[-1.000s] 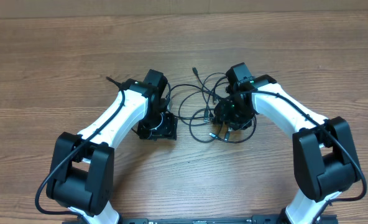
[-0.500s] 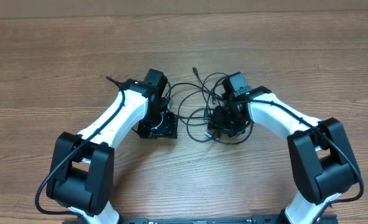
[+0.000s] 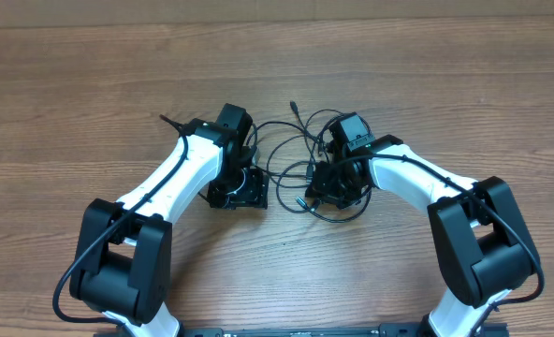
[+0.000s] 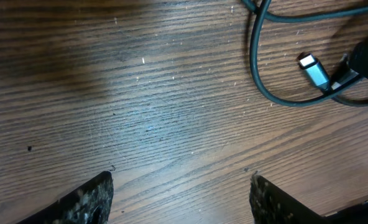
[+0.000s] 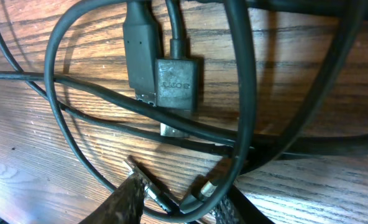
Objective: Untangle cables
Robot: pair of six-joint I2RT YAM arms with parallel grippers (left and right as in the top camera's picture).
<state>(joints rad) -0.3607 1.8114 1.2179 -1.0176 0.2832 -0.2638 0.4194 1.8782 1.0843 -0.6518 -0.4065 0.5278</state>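
The cables point(image 3: 305, 131) lie in a black tangle on the wood between my two arms. My right gripper point(image 3: 326, 192) sits on the tangle's lower right part. In the right wrist view its jaws point(image 5: 183, 205) stand narrow around a cable loop point(image 5: 246, 81) and two small silver-tipped plug ends, with the fingers touching them. Two larger black plugs point(image 5: 174, 78) lie side by side just beyond. My left gripper point(image 3: 240, 190) is left of the tangle, open over bare wood point(image 4: 183, 199). A cable bend point(image 4: 253, 56) and a silver-tipped plug point(image 4: 312, 68) lie ahead of it to the right.
The wooden table point(image 3: 90, 84) stretches wide on all sides of the tangle. A small dark cable tie end point(image 3: 167, 121) sticks out beside the left arm.
My right gripper has slid left and toward the near edge over the tangle, and its jaws have narrowed around the cables. The cable loops shifted slightly. The left arm stayed put.
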